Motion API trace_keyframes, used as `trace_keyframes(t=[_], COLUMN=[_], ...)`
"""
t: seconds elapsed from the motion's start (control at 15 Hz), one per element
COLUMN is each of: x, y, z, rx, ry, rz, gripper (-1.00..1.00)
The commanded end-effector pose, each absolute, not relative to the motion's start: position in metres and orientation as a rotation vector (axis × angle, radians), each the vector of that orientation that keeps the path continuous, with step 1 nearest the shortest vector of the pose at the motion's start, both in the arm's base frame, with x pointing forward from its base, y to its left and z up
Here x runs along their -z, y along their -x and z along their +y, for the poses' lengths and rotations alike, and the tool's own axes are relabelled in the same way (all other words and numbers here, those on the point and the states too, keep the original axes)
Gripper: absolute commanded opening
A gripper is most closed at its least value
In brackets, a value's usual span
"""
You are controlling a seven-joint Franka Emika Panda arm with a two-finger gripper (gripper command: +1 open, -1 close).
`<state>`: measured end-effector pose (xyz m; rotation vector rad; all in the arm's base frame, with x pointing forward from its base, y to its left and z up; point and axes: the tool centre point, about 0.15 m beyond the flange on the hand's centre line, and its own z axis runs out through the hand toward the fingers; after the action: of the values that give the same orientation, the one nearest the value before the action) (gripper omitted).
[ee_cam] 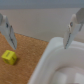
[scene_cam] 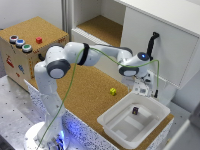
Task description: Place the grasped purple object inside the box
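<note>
A cork-topped desk (scene_cam: 85,90) stands before white cabinets (scene_cam: 160,40). The jaws (scene_cam: 142,89) hang wide apart, holding nothing. Below and just beside them, the cube (scene_cam: 135,110) lies inside the bin (scene_cam: 107,120). A yellow cube (scene_cam: 113,91) rests on cork nearby.

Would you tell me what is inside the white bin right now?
In the exterior view, the bin holds one small dark cube on its ridged floor. Nothing else shows inside; the near wall hides a strip of floor.
</note>
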<state>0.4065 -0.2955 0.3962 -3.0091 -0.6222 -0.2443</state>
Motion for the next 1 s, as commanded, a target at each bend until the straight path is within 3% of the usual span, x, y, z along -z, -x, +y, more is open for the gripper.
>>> trace_keyframes(t=[0.0, 0.13, 0.93], x=[-0.393, -0.378, -0.378], y=[-0.357, -0.354, -0.354], z=[-0.216, -0.196, -0.196], rx=[0.326, 0.162, 0.162], ry=[3.151, 3.282, 3.282], rz=[-0.380, -0.302, -0.302], gripper=[1.00, 1.00, 1.00])
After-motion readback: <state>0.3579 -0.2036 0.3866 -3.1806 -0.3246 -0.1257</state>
